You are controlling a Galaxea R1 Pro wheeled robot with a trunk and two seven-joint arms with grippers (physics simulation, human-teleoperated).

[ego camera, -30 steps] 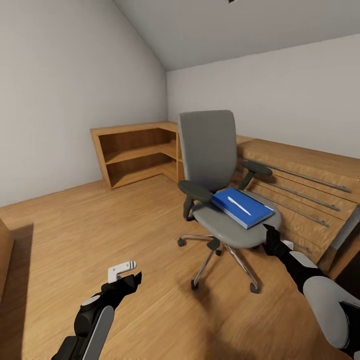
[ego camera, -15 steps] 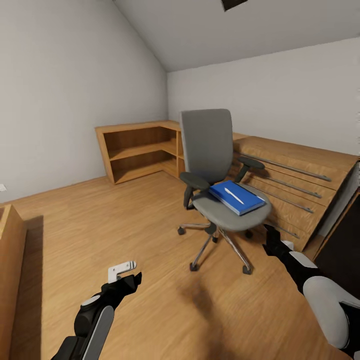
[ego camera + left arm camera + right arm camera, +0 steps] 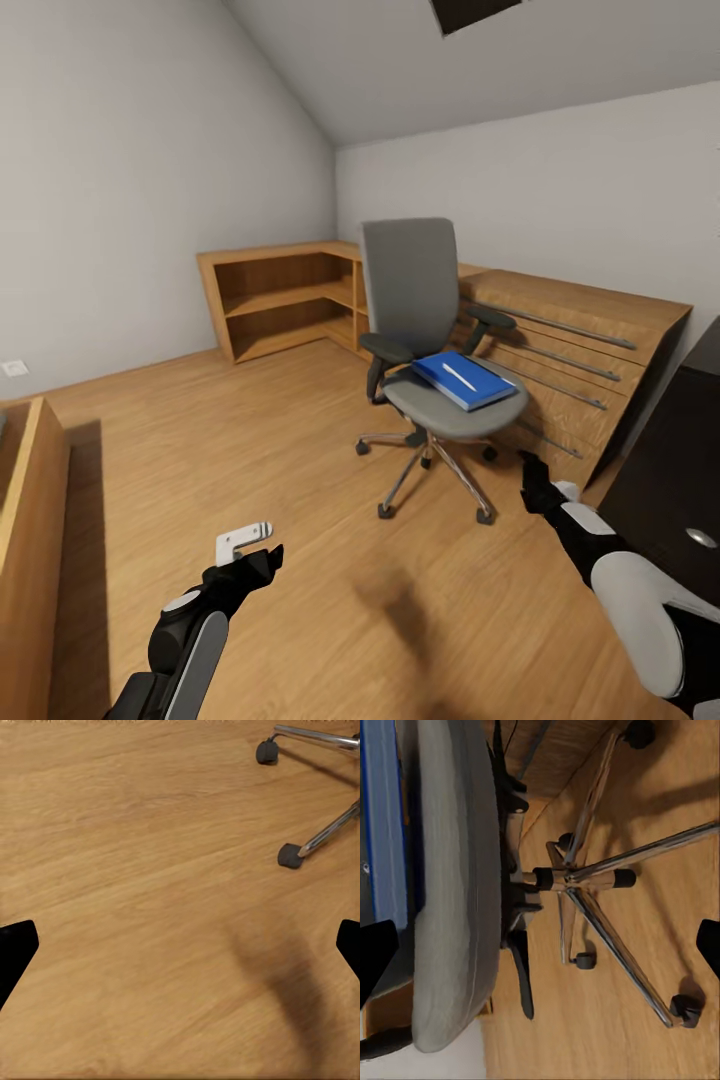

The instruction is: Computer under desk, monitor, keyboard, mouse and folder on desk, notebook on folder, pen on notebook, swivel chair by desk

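The grey swivel chair stands mid-room on the wood floor. On its seat lies the blue folder, and the thin white pen rests on top. At the right edge I see the desk, its dark drawer front bearing a silver knob. My right gripper hangs open just right of the chair's chrome base, level with the seat and the folder's edge. My left gripper is open over bare floor, near two casters. The computer, monitor, keyboard, mouse and notebook are out of view.
A low wooden corner shelf stands against the far wall. Behind the chair is a light wood drawer chest with long metal handles. Another wooden piece fills the left edge. Open floor lies between me and the chair.
The camera has backed away and turned, so the chair looks smaller and the black desk has come into view at the right. The left arm holds the same pose; the right arm has shifted slightly left.
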